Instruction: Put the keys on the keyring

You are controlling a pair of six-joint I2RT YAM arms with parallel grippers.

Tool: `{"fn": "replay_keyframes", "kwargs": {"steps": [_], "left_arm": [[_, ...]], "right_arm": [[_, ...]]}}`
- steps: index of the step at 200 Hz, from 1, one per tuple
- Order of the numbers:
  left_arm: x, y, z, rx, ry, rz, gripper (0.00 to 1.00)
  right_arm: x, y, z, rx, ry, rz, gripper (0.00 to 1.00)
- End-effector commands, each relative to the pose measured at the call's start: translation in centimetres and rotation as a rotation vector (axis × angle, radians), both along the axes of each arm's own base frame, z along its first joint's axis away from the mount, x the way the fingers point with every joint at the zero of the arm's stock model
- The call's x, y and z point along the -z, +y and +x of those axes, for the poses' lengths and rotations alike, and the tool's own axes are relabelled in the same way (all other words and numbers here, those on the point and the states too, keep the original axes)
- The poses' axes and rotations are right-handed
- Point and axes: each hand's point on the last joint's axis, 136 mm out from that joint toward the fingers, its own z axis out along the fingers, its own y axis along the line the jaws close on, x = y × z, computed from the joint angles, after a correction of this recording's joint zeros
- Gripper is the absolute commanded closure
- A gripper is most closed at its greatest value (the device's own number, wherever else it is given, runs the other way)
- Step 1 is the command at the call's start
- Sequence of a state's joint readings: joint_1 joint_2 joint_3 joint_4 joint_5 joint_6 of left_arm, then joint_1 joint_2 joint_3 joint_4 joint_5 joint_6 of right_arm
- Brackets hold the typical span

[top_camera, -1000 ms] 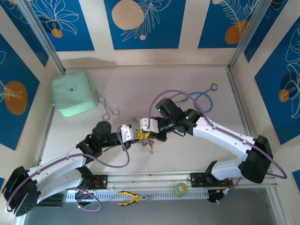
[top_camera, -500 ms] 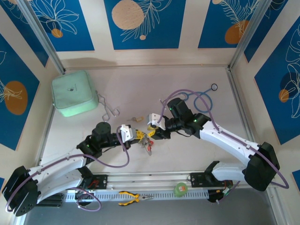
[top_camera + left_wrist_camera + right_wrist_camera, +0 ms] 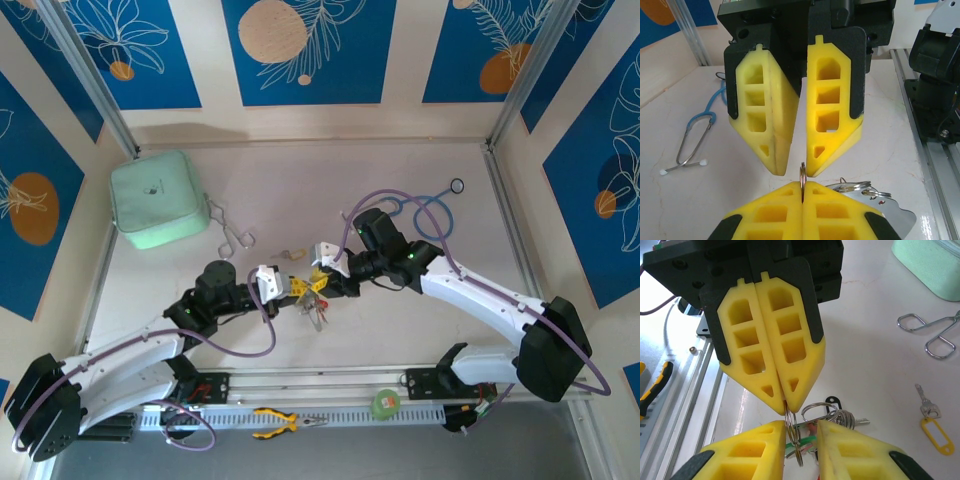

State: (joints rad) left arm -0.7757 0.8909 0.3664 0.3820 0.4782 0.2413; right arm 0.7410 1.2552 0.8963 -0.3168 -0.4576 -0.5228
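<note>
Top view: left gripper (image 3: pixel 291 290) and right gripper (image 3: pixel 322 277) meet mid-table, keys (image 3: pixel 316 312) dangling below them. A yellow-tagged key (image 3: pixel 293 254) lies apart, near the forceps (image 3: pixel 232 233).
Left wrist: left jaws pressed together on the thin keyring (image 3: pixel 802 176), seen edge-on; stethoscope (image 3: pixel 695 135) off to the side.
Right wrist: right jaws spread either side of the keyring, silvery keys bunched just behind.

A pale cream tabletop (image 3: pixel 400 170) lies under bright, even light and shows a soft sheen. Cream walls (image 3: pixel 205 60) enclose it on the far, left and right sides. They carry blue panels (image 3: pixel 350 60) printed with white leaf outlines and orange or tan discs. Grey metal posts (image 3: pixel 90 80) slant at the far corners. An aluminium rail (image 3: pixel 330 380) runs along the near edge.
</note>
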Motion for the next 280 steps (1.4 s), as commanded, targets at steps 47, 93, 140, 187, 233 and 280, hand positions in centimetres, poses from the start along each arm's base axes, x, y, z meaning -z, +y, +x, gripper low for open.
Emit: {"fn": "replay_keyframes", "kwargs": {"steps": [47, 93, 140, 187, 233, 280], "left_arm": [[-1.9, -0.2, -0.2, 0.015, -0.055, -0.063, 1.0], [-1.8, 0.0, 0.2, -0.011, -0.056, -0.05, 0.94], [-1.0, 0.8, 0.4, -0.033, -0.086, 0.065, 0.65], [-0.5, 0.8, 0.0, 0.008, -0.082, 0.148, 0.68], [-0.9, 0.4, 0.0, 0.021, -0.084, 0.129, 0.74], [-1.0, 0.3, 0.4, 0.003, -0.095, 0.12, 0.83]], "right_arm": [[0.8, 0.0, -0.4, -0.031, 0.021, 0.009, 0.8], [-0.4, 0.3, -0.6, -0.054, 0.015, 0.037, 1.0], [-0.3, -0.4, -0.9, -0.073, -0.103, -0.099, 1.0], [-0.2, -0.6, -0.5, -0.101, -0.214, -0.261, 1.0], [-1.2, 1.1, -1.0, -0.135, -0.241, -0.244, 1.0], [-1.9, 2.6, -2.0, -0.168, -0.225, -0.208, 1.0]]}}
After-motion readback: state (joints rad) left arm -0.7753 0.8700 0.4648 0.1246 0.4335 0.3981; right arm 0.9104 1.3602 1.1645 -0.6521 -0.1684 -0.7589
